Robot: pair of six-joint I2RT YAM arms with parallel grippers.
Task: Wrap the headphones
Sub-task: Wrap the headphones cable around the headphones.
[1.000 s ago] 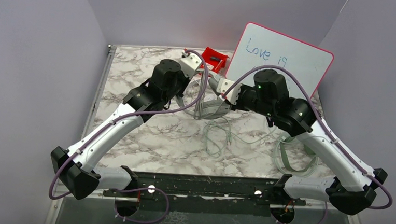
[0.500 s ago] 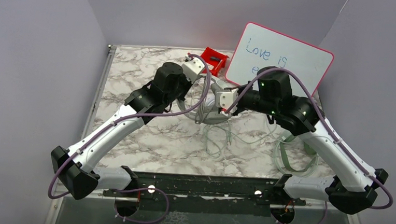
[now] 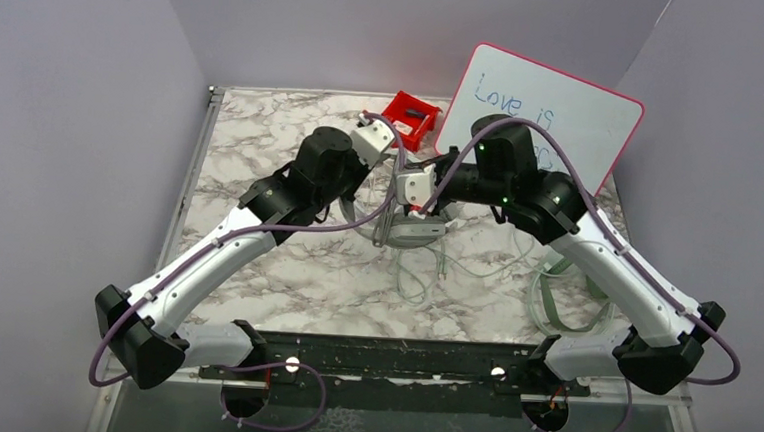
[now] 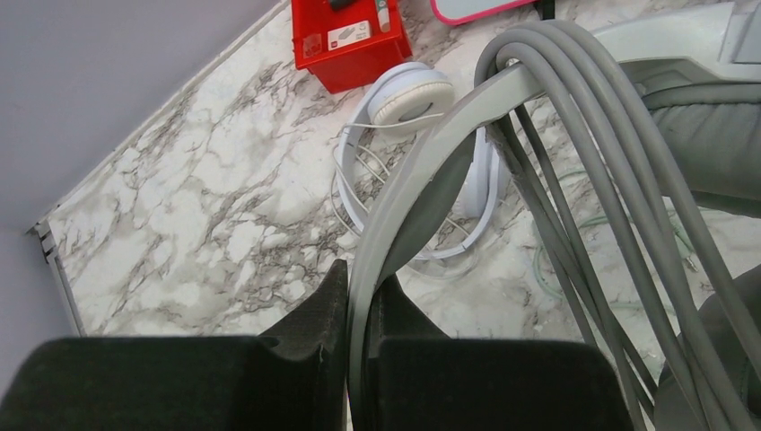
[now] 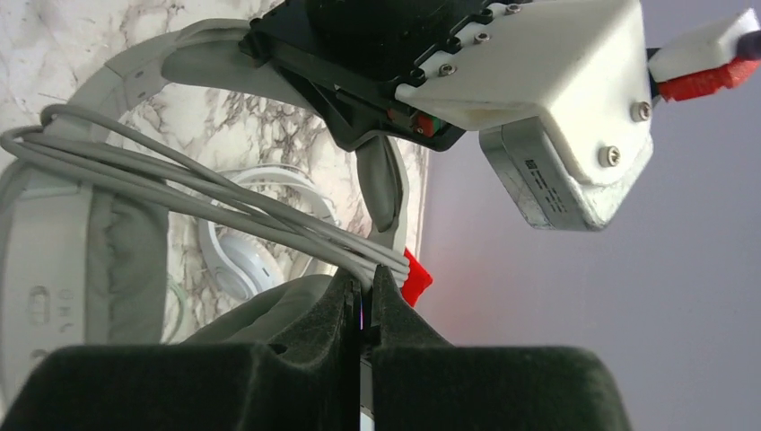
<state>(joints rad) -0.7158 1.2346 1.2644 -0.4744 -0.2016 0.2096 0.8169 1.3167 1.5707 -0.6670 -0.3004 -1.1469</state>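
The grey headphones point(image 3: 412, 228) hung above the middle of the bench point(image 3: 285, 260), carried between the two arms. They looked light. The headband point(image 4: 422, 180) seemed stiff enough to take a firm pinch, while the padded cups looked soft and poor to grip. The thin cable point(image 5: 179, 193), already looped in several strands over the band, looked limp and liable to slip or spring loose, so it seemed best taken close to the wraps as a bundle.

The left gripper point(image 4: 359, 278) was clamped narrow on the headband's edge, with its arm reaching in from the left. The right gripper point(image 5: 363, 283) was pinched tight on the gathered cable strands, its wrist bent over the cups.

Beneath them, white headphones point(image 4: 413, 94) lay beside a red box point(image 4: 345, 40).
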